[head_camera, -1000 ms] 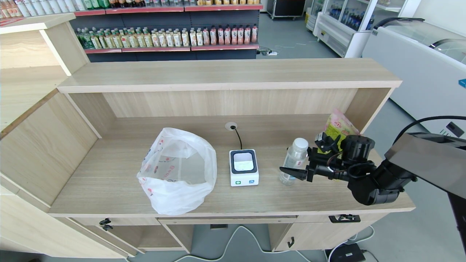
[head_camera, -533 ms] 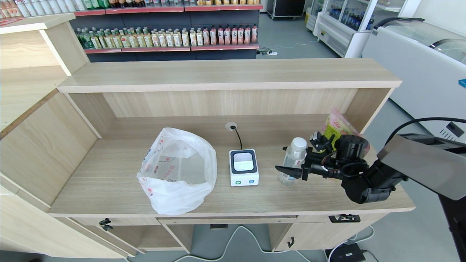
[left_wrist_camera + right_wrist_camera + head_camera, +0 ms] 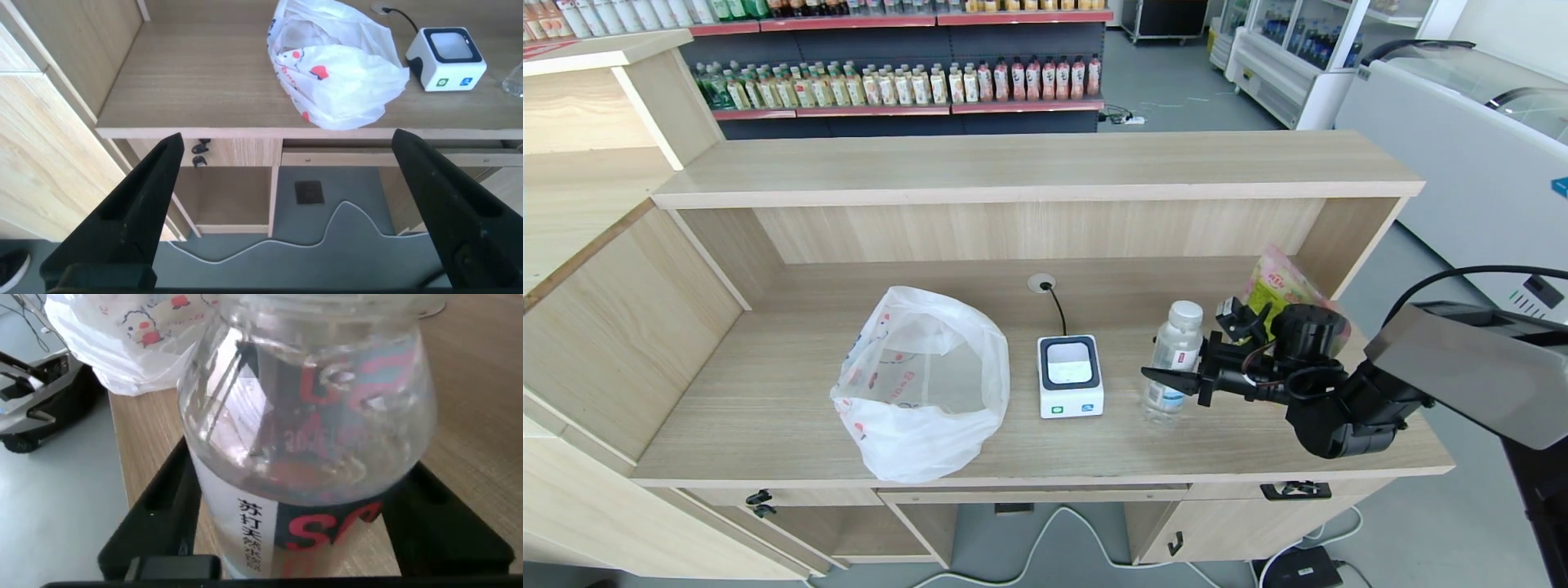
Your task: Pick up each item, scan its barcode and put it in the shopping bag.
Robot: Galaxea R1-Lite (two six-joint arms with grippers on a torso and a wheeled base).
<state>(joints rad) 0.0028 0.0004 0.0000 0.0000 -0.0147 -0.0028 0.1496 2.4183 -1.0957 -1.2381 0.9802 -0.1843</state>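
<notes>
Head view: a clear water bottle (image 3: 1173, 359) with a white cap and a red-and-white label stands close to upright, long axis vertical, near the right end of the pale wooden surface (image 3: 768, 408). The right tool (image 3: 1172, 369) reaches in from the robot's right and is clenched on the bottle at label height, one finger in front and one behind. I cannot tell whether the base touches the surface. The white scanner (image 3: 1070, 376), window facing up, sits just beside the bottle on its left. The open shopping bag (image 3: 923, 384) lies beyond the scanner, farther left. By my reading, the coming move runs leftward, and the right arm is the nearer one. A green and pink snack pouch (image 3: 1282, 286) leans behind the arm.

Left wrist view: the left tool (image 3: 288, 140) hangs released, fingers spread wide, out in front of the surface's front edge and well apart from the bottle.

Right wrist view: the bottle looms close between dark fingers (image 3: 155, 531), with water inside and red lettering. No barcode is discernible.
</notes>
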